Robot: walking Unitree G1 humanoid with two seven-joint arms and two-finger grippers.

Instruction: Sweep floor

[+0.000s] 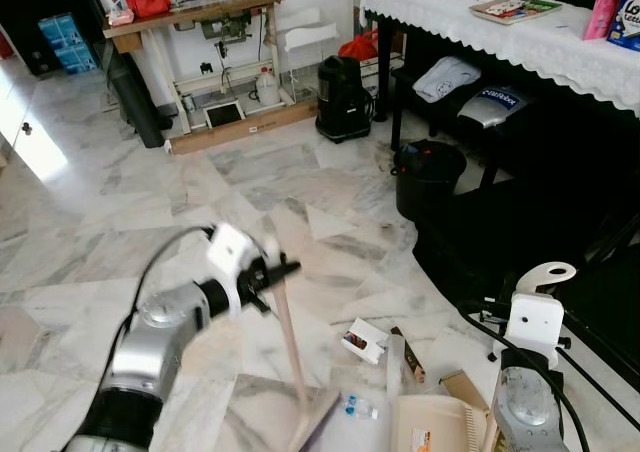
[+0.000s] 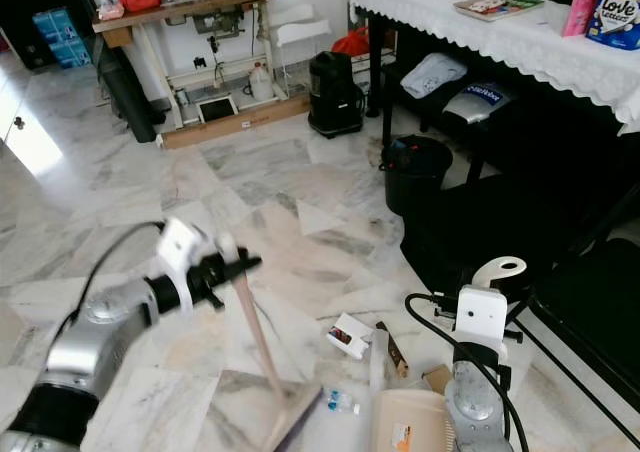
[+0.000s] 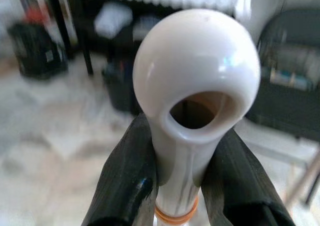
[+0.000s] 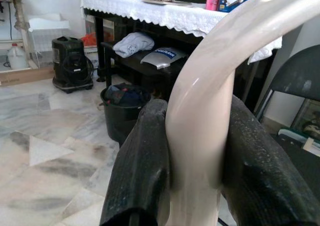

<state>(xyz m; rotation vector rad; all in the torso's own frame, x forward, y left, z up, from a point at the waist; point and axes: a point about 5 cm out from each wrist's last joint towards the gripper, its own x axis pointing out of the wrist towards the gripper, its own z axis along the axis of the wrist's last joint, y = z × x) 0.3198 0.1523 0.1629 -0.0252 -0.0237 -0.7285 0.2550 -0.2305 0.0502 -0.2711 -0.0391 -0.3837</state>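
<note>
Down at six o'clock sits the cream dustpan (image 1: 433, 424), with its pan on the marble floor (image 1: 120, 202). Its curved handle is squeezed tight between the two black fingers (image 4: 140, 171) of the right gripper (image 4: 192, 176), at about five o'clock. At nine o'clock the left gripper (image 3: 190, 186) grips the top of the broom (image 1: 291, 347) just under its round white knob. The broom stick leans down toward six o'clock, and its head rests on the floor beside the dustpan. Between them lies a small clear wrapper (image 1: 359, 406). A little white box (image 1: 364, 340) and a brown strip (image 1: 408, 354) lie close by. At one o'clock stands a black bucket (image 1: 428, 176), beside a table with a white cloth (image 1: 520, 42).
</note>
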